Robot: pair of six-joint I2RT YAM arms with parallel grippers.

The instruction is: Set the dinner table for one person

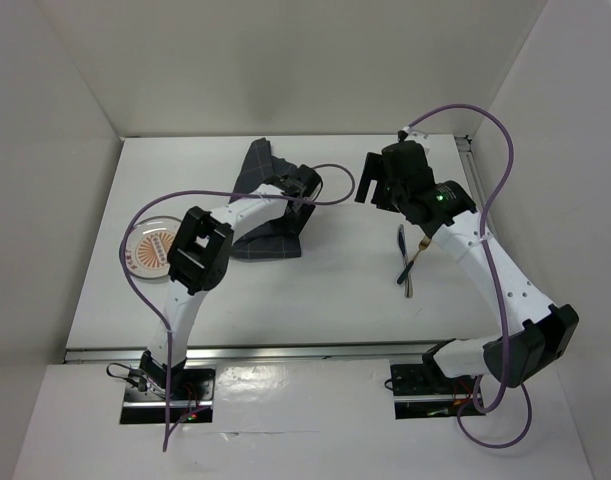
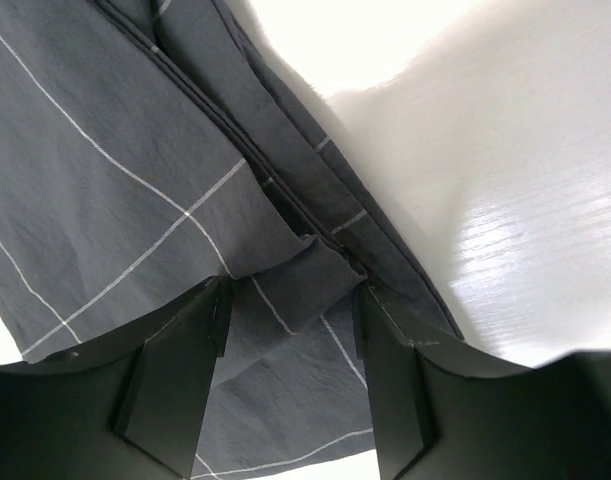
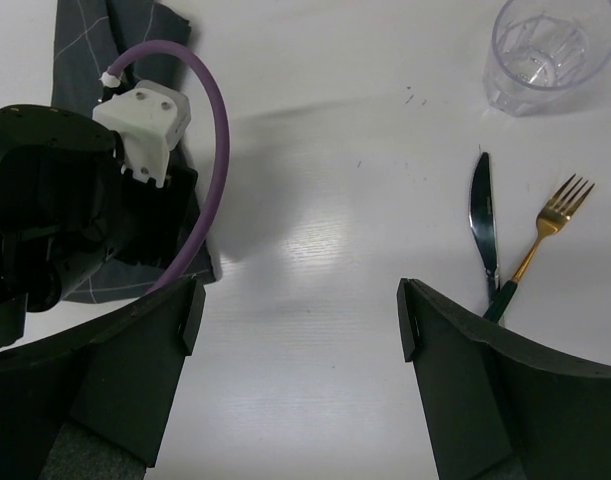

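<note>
Step in hand: laying the mat. Left pincer (image 2: 291,290) spread astride a fold of the mat (image 2: 135,200), rumpled on the white counter (image 1: 335,290). Right pincer (image 3: 300,300) spread, empty. Next: pull the mat flat.

The dinner table (image 1: 330,300) is a large, flat, plain white rectangle with a matte top that takes a soft sheen where the light falls on it. It lies level between white walls (image 1: 285,60) on its left, far and right sides. Its near edge ends at a metal rail (image 1: 285,352).
</note>
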